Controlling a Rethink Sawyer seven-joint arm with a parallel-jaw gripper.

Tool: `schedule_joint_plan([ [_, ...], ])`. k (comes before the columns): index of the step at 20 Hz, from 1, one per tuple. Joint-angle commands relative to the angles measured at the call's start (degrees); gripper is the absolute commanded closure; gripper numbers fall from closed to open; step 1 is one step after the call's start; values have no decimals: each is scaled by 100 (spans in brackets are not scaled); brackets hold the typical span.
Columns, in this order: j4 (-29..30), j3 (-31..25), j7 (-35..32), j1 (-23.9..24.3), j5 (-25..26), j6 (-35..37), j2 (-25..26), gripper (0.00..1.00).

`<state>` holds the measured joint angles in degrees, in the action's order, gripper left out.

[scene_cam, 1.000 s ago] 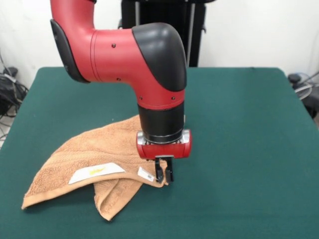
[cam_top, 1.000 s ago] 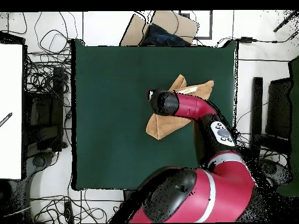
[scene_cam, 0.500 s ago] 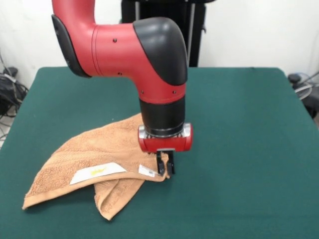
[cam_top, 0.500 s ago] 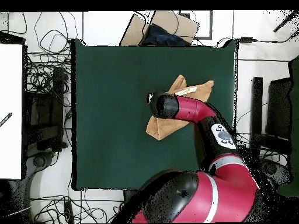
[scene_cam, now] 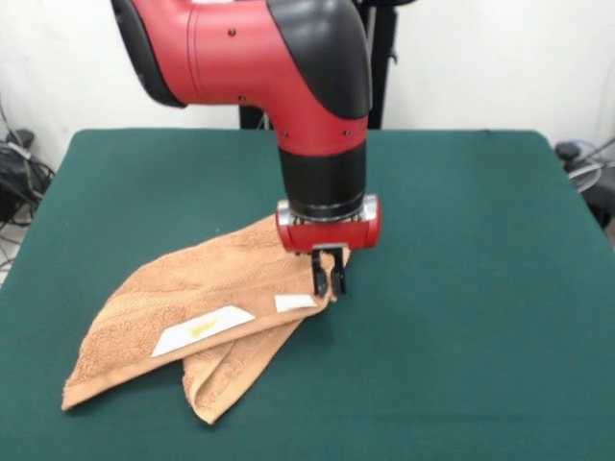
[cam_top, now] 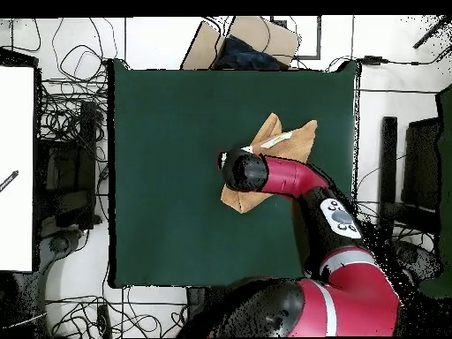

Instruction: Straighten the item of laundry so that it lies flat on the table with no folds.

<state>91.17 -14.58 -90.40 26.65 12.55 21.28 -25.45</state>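
The item of laundry is a peach-orange towel lying folded over itself left of the table's middle, with two white tags facing up. My gripper points straight down at the towel's right corner, shut on that corner and holding it slightly raised. A folded flap hangs toward the near edge. In the overhead view the towel shows beyond the arm's wrist, which hides the gripper, on the green table.
A cardboard box sits beyond the table's top edge in the overhead view. Tangled cables and a white board lie to the left. Green cloth stretches wide to the towel's right in the front view.
The gripper has moved toward the table's far side and slightly right, dragging the held corner along. The towel's right part has been pulled out and the small tag has shifted with it.
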Motion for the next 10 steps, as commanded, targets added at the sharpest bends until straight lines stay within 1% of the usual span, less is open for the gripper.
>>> schedule_joint_plan([
  [1, 942, -46, -869, 75, -228, 384, -434, 100],
  [5, 1058, -44, -806, 161, -250, 428, -606, 100],
  [7, 1086, 39, -692, 179, -240, 675, -861, 100],
  [10, 1279, 101, -481, 348, -189, 929, -1301, 100],
])
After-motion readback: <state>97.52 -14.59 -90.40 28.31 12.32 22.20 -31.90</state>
